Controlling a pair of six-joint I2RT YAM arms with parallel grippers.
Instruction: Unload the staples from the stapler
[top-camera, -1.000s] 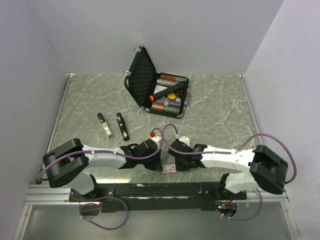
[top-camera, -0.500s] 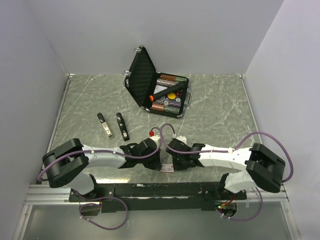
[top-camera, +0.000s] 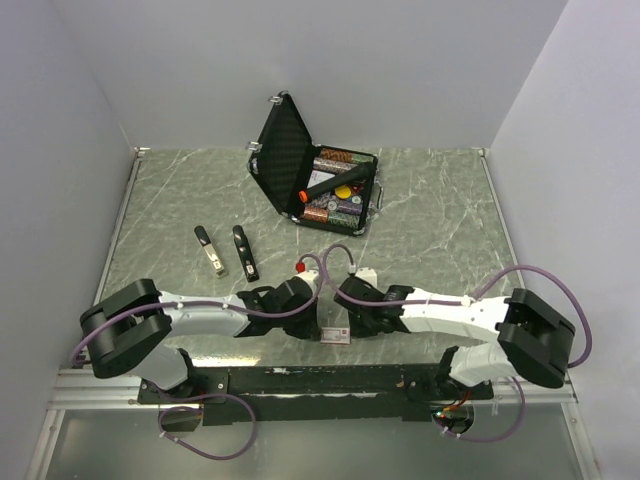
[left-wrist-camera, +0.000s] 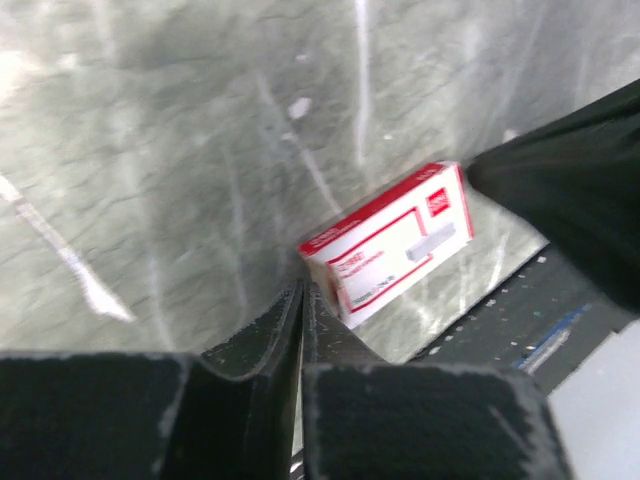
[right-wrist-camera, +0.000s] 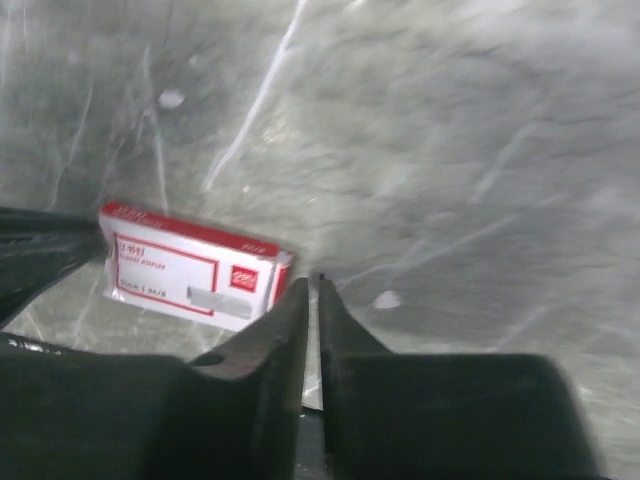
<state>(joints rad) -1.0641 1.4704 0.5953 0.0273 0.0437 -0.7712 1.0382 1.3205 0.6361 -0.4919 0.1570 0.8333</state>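
While both arms hang low at the table's (top-camera: 430, 230) 6 o'clock edge, step: nudging the staple box between the closed grippers; nothing is in hand.
Left gripper (left-wrist-camera: 302, 285): clenched to a hairline slit, empty, tips just above the marble.
Right gripper (right-wrist-camera: 312, 282): same, a thin gap with nothing in it, nose to nose with the left one.
Box (left-wrist-camera: 390, 245): red-and-white staple box, flat on the table at 6 o'clock, just beside both sets of tips. From the wrist views it looks in contact with them, but I can't be sure of a touch.
Stapler (top-camera: 209, 250): at 9 o'clock on the table, well apart from both grippers, lying flat. The silver-and-black body is my pick for it.
Black piece (top-camera: 245, 253): just beside the stapler on its 3 o'clock side, parallel to it. Too small to tell whether it's a second stapler or a part of the first.
Case (top-camera: 320, 185): open at 12 o'clock, lid up, chips and a dark tube inside. Not part of this job.
Progress: by my read nothing done, no loose staples visible anywhere.
Next move: left arm swings out toward 10 o'clock from where it sits, and its jaws must spread before it comes down on the stapler.
Needs: one gripper pinning the body and the other working the top or the tray, so the right arm has to cross over as well.
Risk: the two items lie close together, so a wide approach could knock the black piece. The stapler is low and flat and would likely skid if only pushed.
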